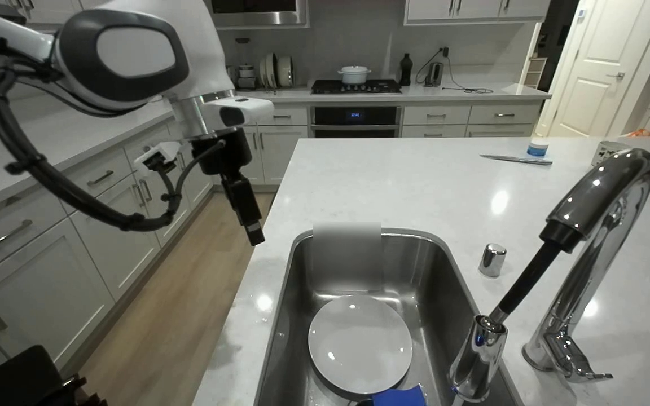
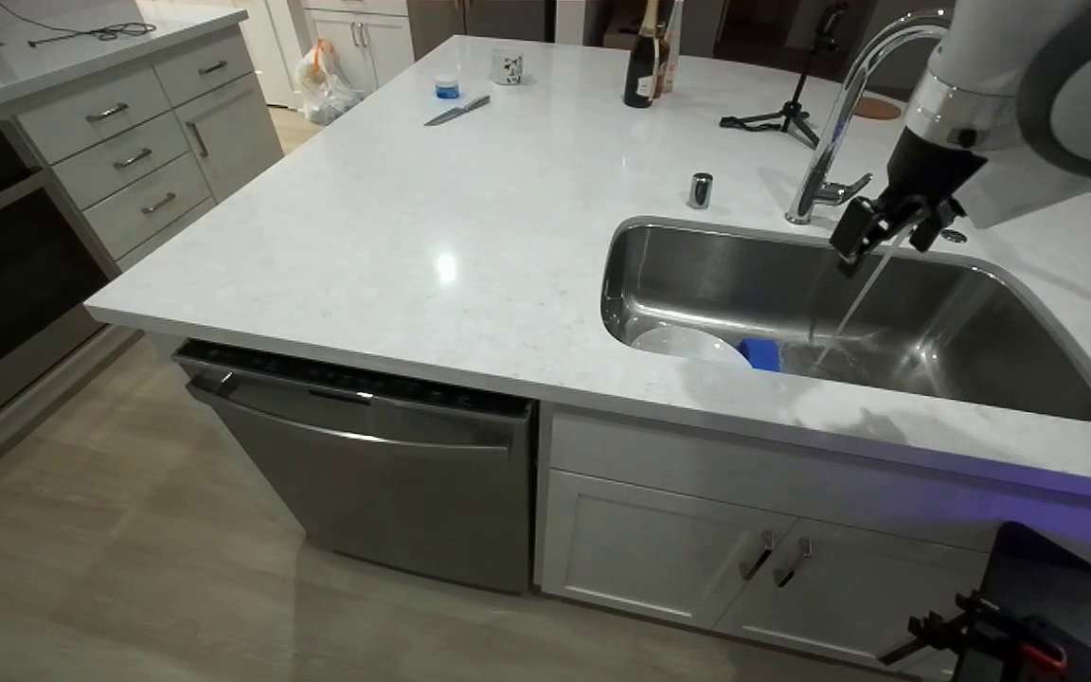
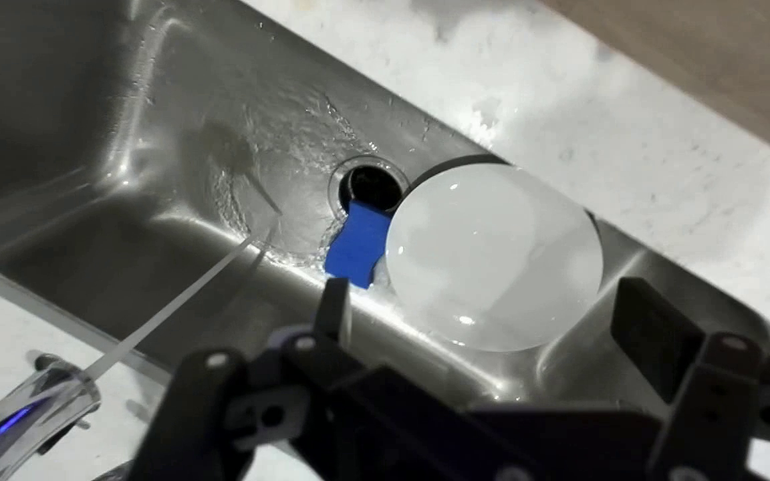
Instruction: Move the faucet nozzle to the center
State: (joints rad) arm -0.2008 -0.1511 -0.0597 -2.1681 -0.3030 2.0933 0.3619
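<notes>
In an exterior view, the shiny chrome cylindrical faucet nozzle (image 1: 478, 360) hangs between four and five o'clock, at the end of a long black hose (image 1: 527, 280) below the tall arched chrome faucet (image 1: 590, 270); in the wrist view it is at eight o'clock, and a thin clear water stream (image 3: 170, 308) runs from its mouth into the grey stainless steel sink (image 3: 77, 287). The black metal gripper (image 3: 492, 324) is apart from it, with its two fingers (image 3: 652, 337) spread wide and nothing held between them. The nozzle will probably be light and hard, yet smooth, perhaps wet chrome can slip, and the hose may let it swing or turn. It seems best to hold it around the middle of its body, across its length, behind the mouth, and not on the hose. A gentle pull toward the round dark drain (image 3: 375, 190), at two o'clock from it, could then be enough.
</notes>
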